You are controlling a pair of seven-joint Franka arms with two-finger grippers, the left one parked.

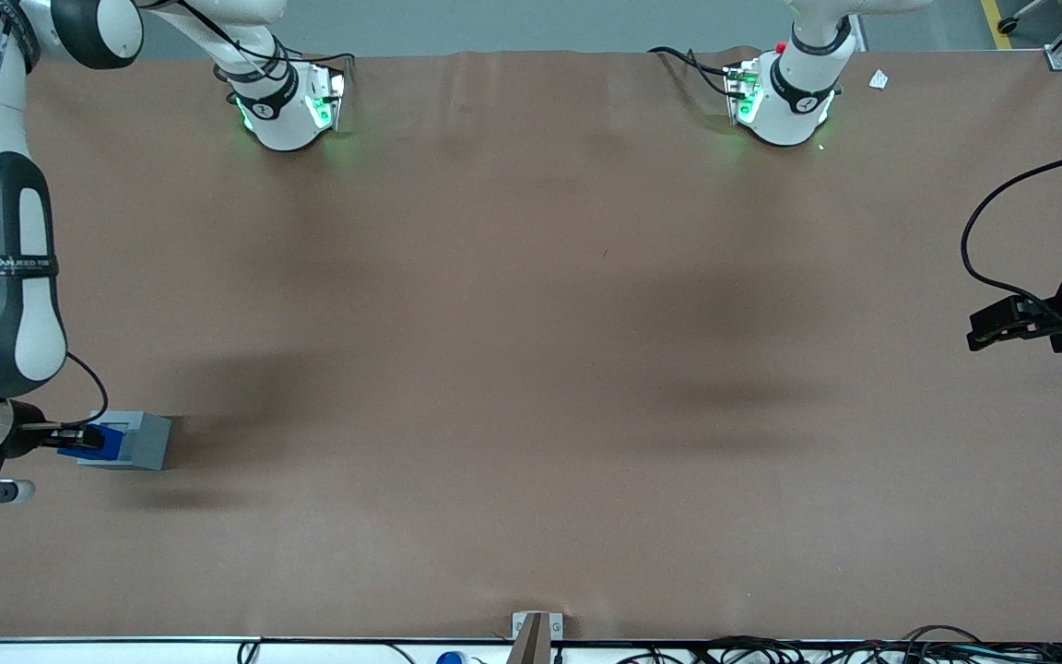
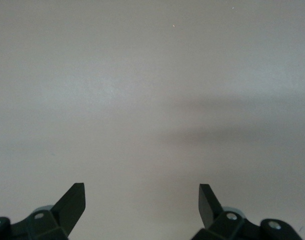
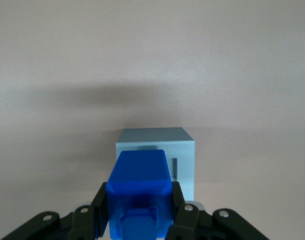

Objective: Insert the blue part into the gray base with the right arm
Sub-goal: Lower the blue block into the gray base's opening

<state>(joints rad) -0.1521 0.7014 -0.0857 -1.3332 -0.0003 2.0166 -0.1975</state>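
The right arm's black gripper [image 3: 137,212] fingers pinch the small, rigid, bright blue plastic block [image 3: 138,192] by its sides, the light gray boxy plastic base [image 3: 157,150] just ahead.

Blue part held over gray base

The bright blue part [image 3: 137,192], pinched between the fingers of the right arm's gripper [image 3: 137,220], sits over the top of the light gray base [image 1: 139,441], which rests on the table toward the working arm's end.

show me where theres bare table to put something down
Nearly all the brown table is bare, from the gray base toward the parked arm's end. Crowded only at the working arm's end, where the tool holds the blue part at the base.
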